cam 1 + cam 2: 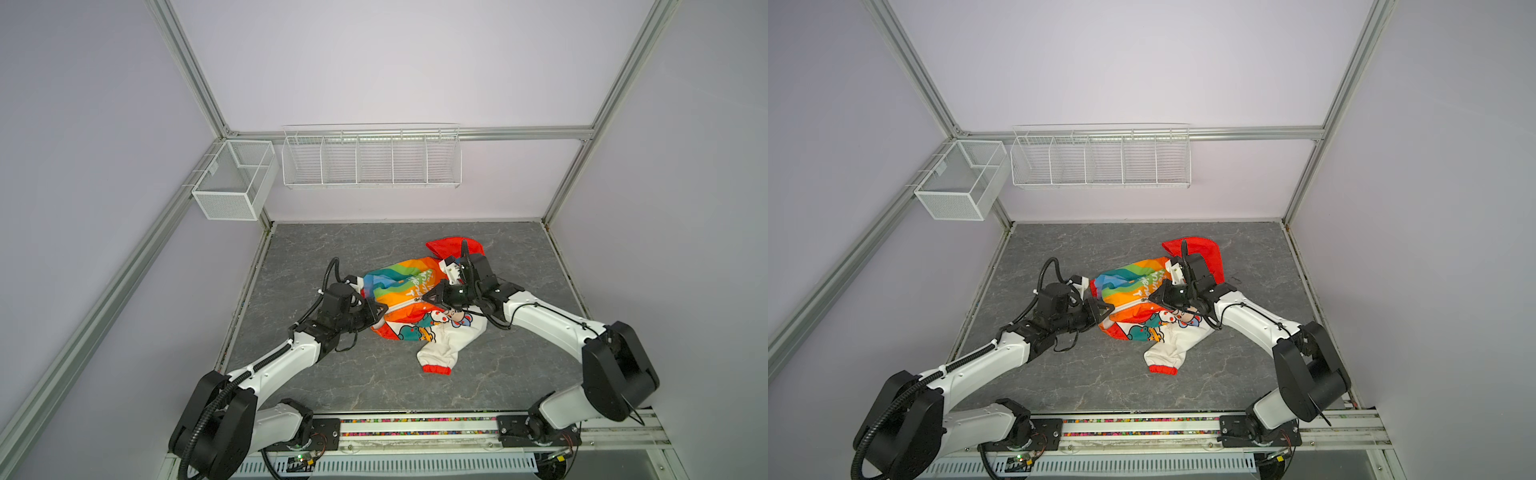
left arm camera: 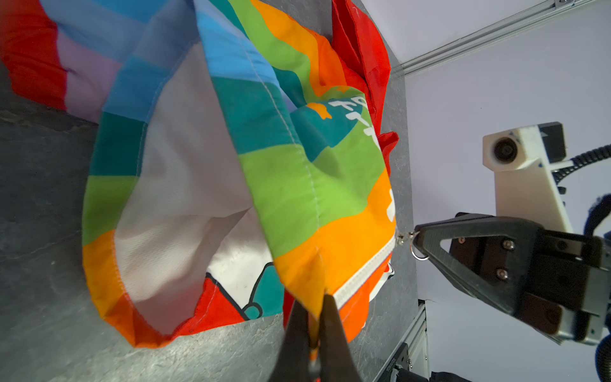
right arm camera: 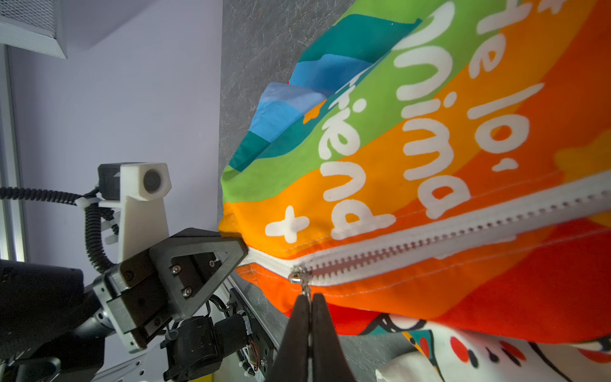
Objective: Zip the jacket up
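Jacket, rainbow-striped thin fabric (image 1: pixel 397 286) | hem corner pinched by left gripper (image 1: pixel 385 308) | small metal zipper pull (image 3: pixel 306 290) pinched by right gripper (image 1: pixel 424 299)

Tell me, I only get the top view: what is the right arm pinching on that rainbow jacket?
Observer: In the right wrist view, the right jaws are shut on the small metal zipper pull.
Operator: And on the left?
Observer: The left jaws are shut on the jacket at its orange hem corner, beside the bottom end of the zipper.
Operator: Is it zipped far?
Observer: No. The slider sits close to that hem; past it only one row of teeth shows, so it looks open there.
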